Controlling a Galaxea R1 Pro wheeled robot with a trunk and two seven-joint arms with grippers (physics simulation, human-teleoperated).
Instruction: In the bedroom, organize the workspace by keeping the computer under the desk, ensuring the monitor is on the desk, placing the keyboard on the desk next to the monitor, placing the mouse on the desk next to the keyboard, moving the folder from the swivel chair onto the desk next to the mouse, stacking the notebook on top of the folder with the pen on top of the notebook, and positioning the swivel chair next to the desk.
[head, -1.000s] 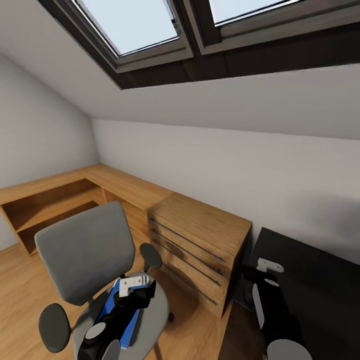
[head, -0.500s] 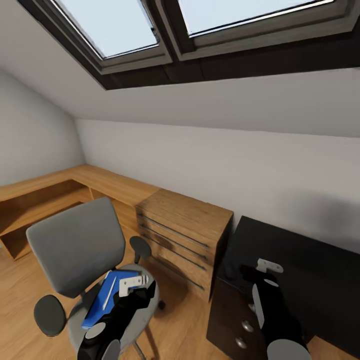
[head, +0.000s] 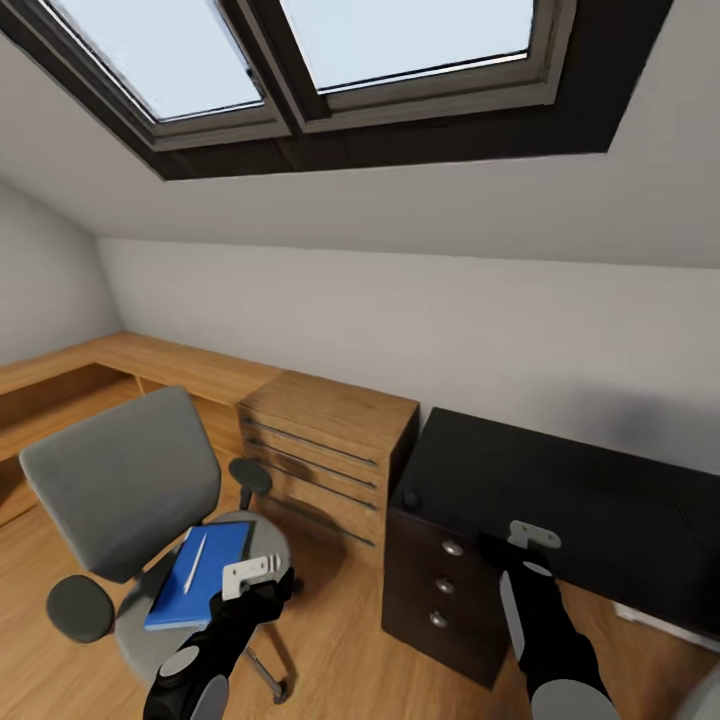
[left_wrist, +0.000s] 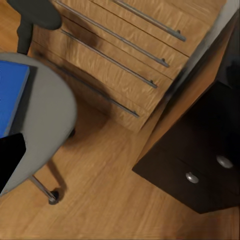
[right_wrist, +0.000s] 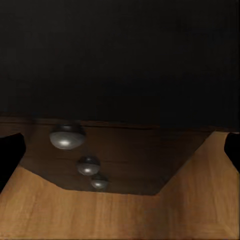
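Folder (head: 197, 574) just left of left pincer (head: 252, 574), long axis running near-far; pincer states indeterminable.

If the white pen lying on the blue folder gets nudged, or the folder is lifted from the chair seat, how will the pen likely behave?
The pen is a thin round stick lying loose on the flat folder, so it would probably roll off if the folder tilts. It looks light; a slight nudge should shift it.

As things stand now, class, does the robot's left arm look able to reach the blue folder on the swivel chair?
Probably yes. The left gripper hangs just beside the folder lying on the swivel chair seat, with nothing between them. A pen rests on the folder and might slide off.
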